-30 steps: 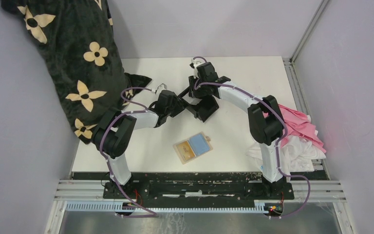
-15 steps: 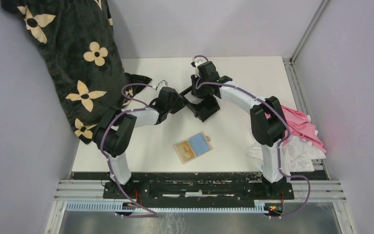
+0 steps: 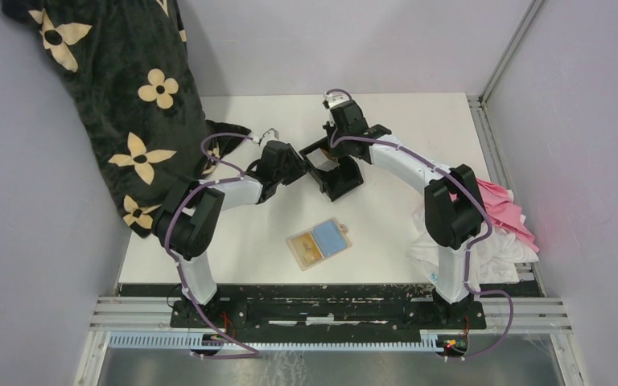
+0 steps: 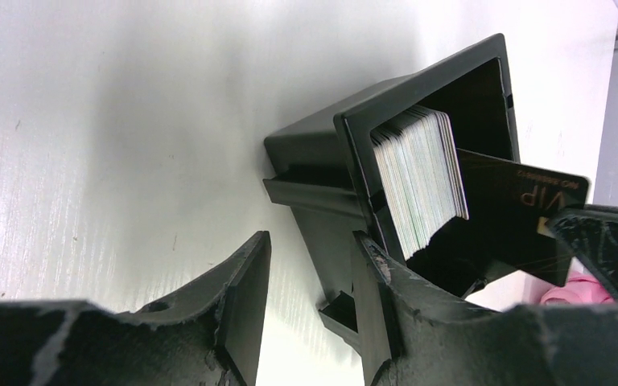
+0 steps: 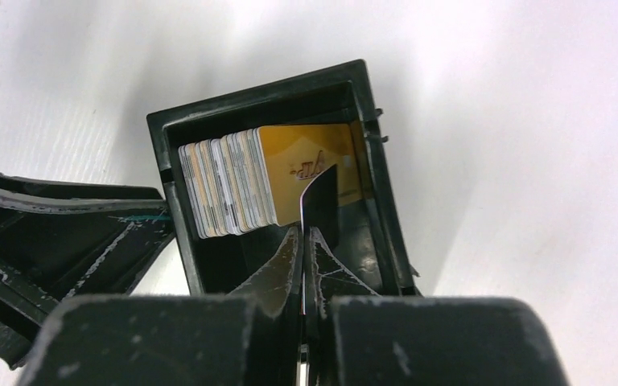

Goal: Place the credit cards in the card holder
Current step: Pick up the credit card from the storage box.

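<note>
At the black tray [image 5: 257, 100] both arms are meeting. We are seeing the left arm folding at its elbow and running low across the table [image 3: 402, 121] to the tray's left side. The left gripper [image 4: 310, 249] is standing with its jaws apart around a corner of the tray. One finger is lying against the tray wall, while bright table is showing between the other finger and the tray.

The right arm is rising beside the tray's right, bending at its elbow and stretching to the tray's far edge, its wrist turning down over the compartment. The right gripper [image 5: 302, 241] is pinching its jaws tight on the edge of the black card [image 5: 306, 153], which is standing on edge inside the tray, leaning out past its rim in the left wrist view.

Beside that card, a stack of cards [image 5: 225, 189] is filling the compartment's other half. The compartment walls are standing clear of the card, leaving open space around it.

Nearer the arm bases than the tray, well apart from it, the card holder [image 3: 319, 243] is lying open with a blue card [image 3: 330, 238] in it. White table is showing between tray and holder.
</note>
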Robot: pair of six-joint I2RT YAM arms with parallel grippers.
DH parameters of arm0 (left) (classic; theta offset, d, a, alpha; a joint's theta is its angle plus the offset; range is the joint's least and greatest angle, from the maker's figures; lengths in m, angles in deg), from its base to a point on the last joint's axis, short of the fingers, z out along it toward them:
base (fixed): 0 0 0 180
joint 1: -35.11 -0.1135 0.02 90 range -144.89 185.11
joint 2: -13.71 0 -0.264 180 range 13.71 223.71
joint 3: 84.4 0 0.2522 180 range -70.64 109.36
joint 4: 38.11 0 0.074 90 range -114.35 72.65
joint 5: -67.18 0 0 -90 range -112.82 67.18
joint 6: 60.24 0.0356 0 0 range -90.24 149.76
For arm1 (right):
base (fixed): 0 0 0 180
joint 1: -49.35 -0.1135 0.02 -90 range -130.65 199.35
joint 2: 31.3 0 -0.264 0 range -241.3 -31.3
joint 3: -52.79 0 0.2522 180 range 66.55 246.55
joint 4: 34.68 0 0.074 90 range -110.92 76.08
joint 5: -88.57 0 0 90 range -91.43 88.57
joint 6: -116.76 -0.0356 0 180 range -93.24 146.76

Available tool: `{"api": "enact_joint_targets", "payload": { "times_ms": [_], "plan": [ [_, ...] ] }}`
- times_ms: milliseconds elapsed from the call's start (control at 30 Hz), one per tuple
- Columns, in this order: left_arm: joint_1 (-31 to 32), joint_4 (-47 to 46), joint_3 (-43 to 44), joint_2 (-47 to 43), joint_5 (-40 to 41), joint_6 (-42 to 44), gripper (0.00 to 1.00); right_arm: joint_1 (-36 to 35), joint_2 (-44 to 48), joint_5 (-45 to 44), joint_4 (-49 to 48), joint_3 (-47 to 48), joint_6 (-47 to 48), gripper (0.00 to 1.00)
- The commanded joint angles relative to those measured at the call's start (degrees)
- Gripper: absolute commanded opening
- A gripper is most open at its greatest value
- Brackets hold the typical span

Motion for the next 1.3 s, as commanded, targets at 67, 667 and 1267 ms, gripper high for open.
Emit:
{"api": "enact_joint_targets", "payload": {
  "times_ms": [67,667,1267],
  "plan": [
    [0.0,-2.8,-0.7,-7.1,-0.8,3.8,0.49,-0.6,5.8,-4.8,0.7,-0.1,1.2,0.01],
    [7.9,8.2,0.6,-23.0,-10.4,1.6,0.51,-5.5,40.4,-5.4,3.4,-24.7,0.1,0.01],
    [11.8,11.8,-3.8,-28.4,-22.8,-5.2,0.52,-22.1,61.6,-20.5,4.8,-42.1,2.1,0.01]
  ]
}}
